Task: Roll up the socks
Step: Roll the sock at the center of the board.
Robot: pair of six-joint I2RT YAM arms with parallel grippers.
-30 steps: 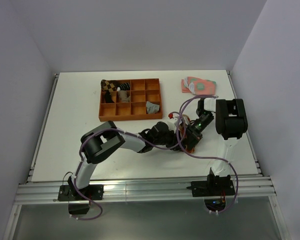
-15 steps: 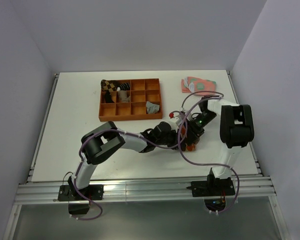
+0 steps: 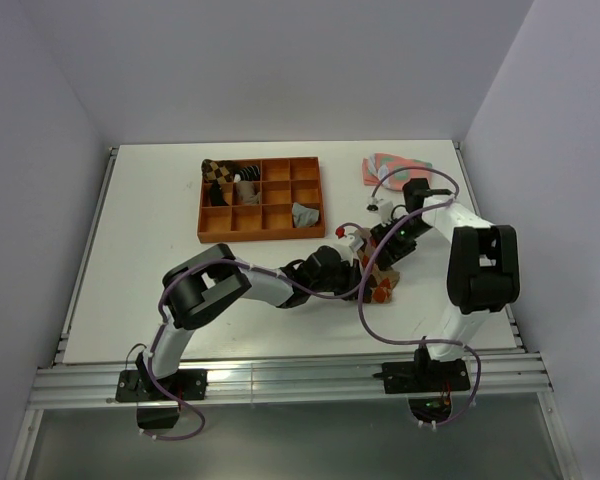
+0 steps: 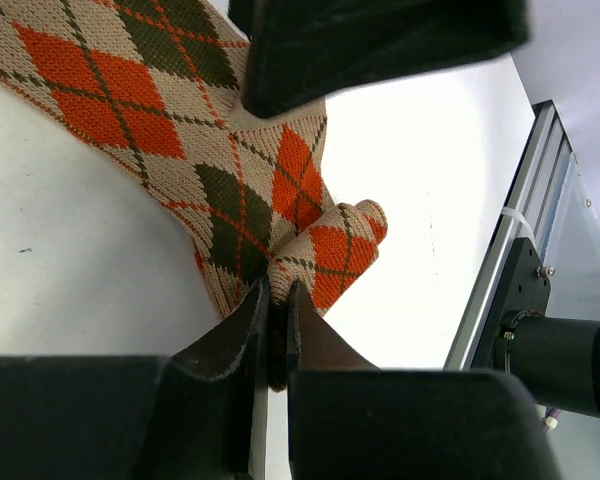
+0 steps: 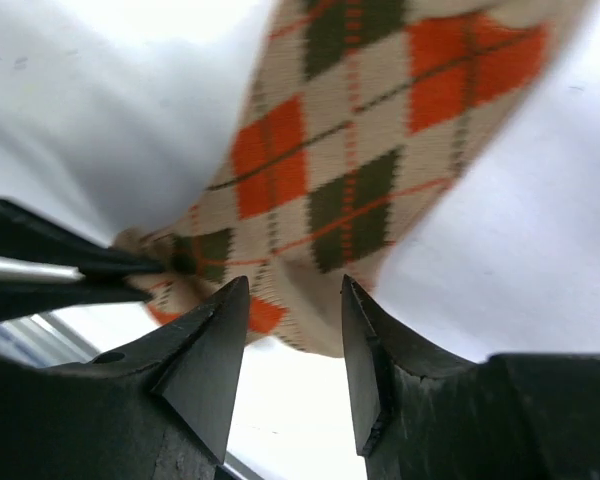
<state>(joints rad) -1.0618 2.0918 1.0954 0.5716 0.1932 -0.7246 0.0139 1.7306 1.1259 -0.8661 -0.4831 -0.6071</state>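
Note:
The tan argyle sock (image 4: 230,180) lies flat on the white table, one end folded over. My left gripper (image 4: 277,300) is shut on that folded end's edge. In the top view the left gripper (image 3: 352,262) is beside the sock (image 3: 381,291) at the table's middle right. My right gripper (image 5: 292,300) is open just above the sock (image 5: 350,180), its jaws on either side of the sock's near edge and not touching it. It meets the left gripper from the right (image 3: 382,258). A plain grey sock (image 3: 305,213) sits in the orange tray.
The orange compartment tray (image 3: 212,222) stands at the back left and holds an argyle bundle (image 3: 218,170) and dark items. Pink-and-green socks (image 3: 395,168) lie at the back right. The table's metal front rail (image 4: 525,270) is near the left gripper.
My right arm's elbow has swung out to the right and its gripper has turned in over the sock. The left gripper has closed on the sock.

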